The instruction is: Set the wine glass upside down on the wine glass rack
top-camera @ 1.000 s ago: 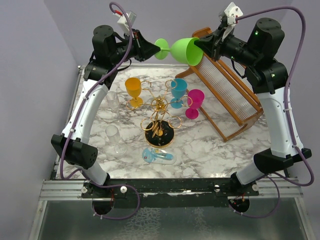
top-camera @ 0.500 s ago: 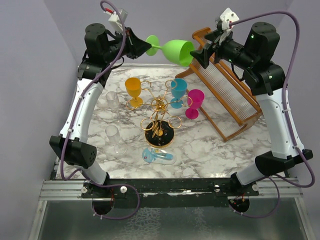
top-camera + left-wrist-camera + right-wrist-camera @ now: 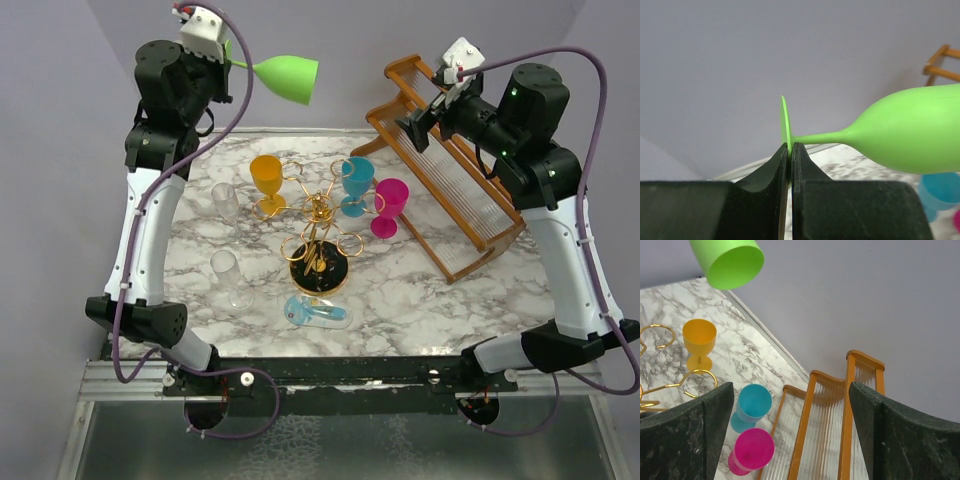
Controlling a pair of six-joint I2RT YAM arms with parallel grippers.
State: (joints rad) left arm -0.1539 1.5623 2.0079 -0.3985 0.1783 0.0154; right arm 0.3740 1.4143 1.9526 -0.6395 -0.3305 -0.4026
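Note:
A green wine glass (image 3: 285, 77) hangs on its side high above the table's back left, bowl pointing right. My left gripper (image 3: 228, 55) is shut on the thin disc of its foot; in the left wrist view the jaws (image 3: 790, 147) pinch that disc edge-on, with the stem and bowl (image 3: 910, 130) running off to the right. My right gripper (image 3: 412, 125) stands open and empty over the back right, well apart from the glass (image 3: 727, 260), with its fingers wide (image 3: 791, 387). The wine glass rack (image 3: 318, 240), gold wire on a round black base, stands mid-table.
An orange glass (image 3: 267, 175), a blue glass (image 3: 357, 178) and a pink glass (image 3: 390, 200) stand upright round the gold rack. A large wooden slatted rack (image 3: 450, 190) fills the back right. Two clear glasses (image 3: 225, 200) stand at the left. A pale blue object (image 3: 318, 313) lies near the front.
My right gripper opened, let go of the green bowl and drew back to the right. The left arm rose and carried the glass leftward by its foot.

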